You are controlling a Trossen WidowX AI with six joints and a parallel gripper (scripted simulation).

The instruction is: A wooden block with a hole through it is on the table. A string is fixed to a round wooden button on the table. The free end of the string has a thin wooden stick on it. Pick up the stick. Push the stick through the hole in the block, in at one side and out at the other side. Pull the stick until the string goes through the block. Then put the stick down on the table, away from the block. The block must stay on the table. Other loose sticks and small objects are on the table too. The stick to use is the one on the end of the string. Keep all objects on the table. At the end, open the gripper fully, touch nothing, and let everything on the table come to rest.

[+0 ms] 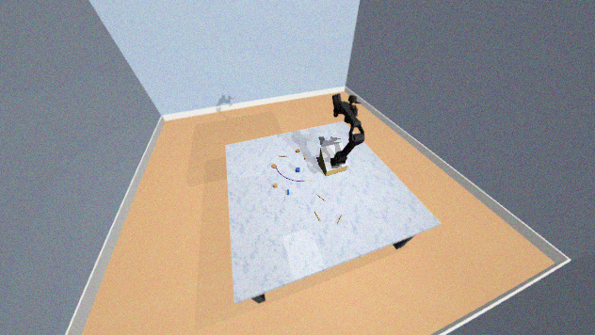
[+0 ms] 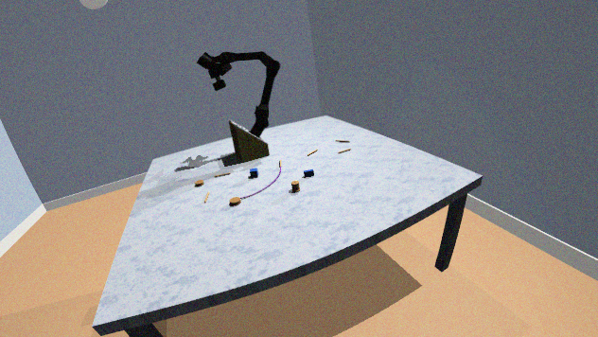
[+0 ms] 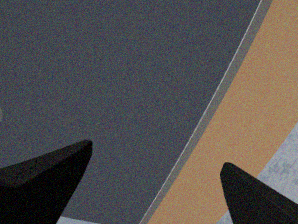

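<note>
The stick (image 1: 309,181) (image 2: 280,164) lies on the table at the end of the purple string (image 1: 297,181) (image 2: 280,171). The string curves across the table to the round wooden button (image 1: 274,166) (image 2: 235,201). The block (image 1: 336,171) (image 2: 251,146) appears as a large sloped piece standing on the table by the arm's base; its hole cannot be made out. The string lies outside the block. My gripper (image 2: 219,86) (image 3: 158,159) is open and empty, raised high above the table, with its two fingers well apart in the wrist view.
Loose sticks lie about, among them one (image 1: 321,198) (image 2: 312,152) beyond the string's stick and one (image 1: 282,156) (image 2: 206,197) near the button. Two blue pieces (image 1: 297,169) (image 2: 308,173), a wooden cylinder (image 1: 275,185) (image 2: 295,186) and another wooden disc (image 1: 297,151) (image 2: 199,183) are around the string.
</note>
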